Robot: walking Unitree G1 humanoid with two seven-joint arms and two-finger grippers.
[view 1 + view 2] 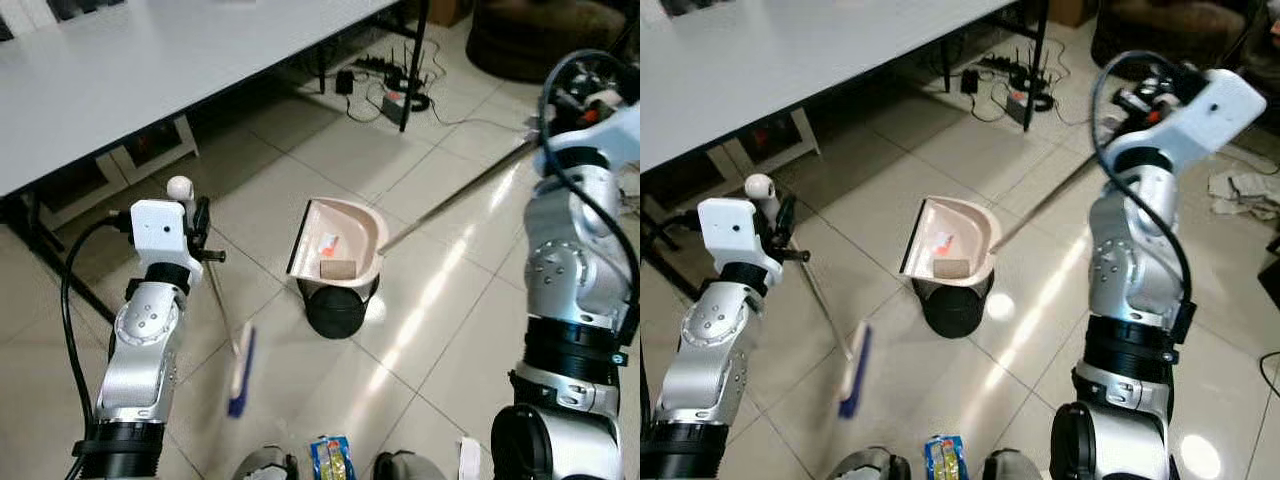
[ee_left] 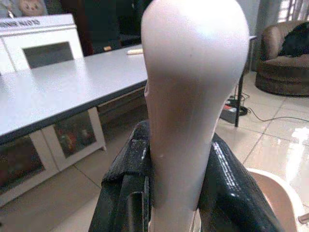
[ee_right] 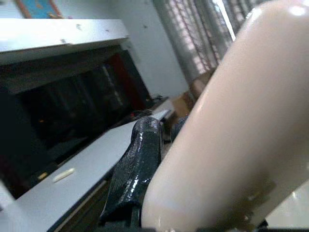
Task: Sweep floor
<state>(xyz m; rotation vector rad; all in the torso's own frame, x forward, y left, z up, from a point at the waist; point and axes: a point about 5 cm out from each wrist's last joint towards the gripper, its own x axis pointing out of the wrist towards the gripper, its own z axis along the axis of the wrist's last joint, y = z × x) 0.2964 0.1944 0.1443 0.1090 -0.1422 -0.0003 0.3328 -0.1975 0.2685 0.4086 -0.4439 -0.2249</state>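
Dustpan (image 1: 336, 240) is hanging tilted over a black waste bin (image 1: 338, 308), its open mouth facing the robot's left and slightly down. It is carrying a brown cardboard scrap (image 1: 337, 268) and a small orange-and-white bit (image 1: 330, 242) in its tray. Its long handle (image 1: 455, 195) is running up and to the robot's right into the right gripper (image 3: 159, 159); in the right wrist view the black fingers (image 3: 133, 166) are clamping the cream handle end.

Broom (image 1: 240, 370) is standing nearly upright to the robot's left of the bin. Its blue-edged head is just above the tiles and blurred, so it is probably moving. The thin shaft (image 1: 218, 300) is rising to the left gripper (image 2: 176, 193), whose fingers (image 2: 231, 188) are closing tightly around the cream grip below the rounded knob.

Key relation: the pan is sitting directly above the bin rim, handle axis slanting away to the right, so judging from this the dump depends on the right arm tipping further.

A snack wrapper (image 1: 331, 458) is lying on the floor near the robot's feet, nearer the broom side. A white table (image 1: 150, 70) and a power strip with cables (image 1: 395, 95) are sitting beyond.
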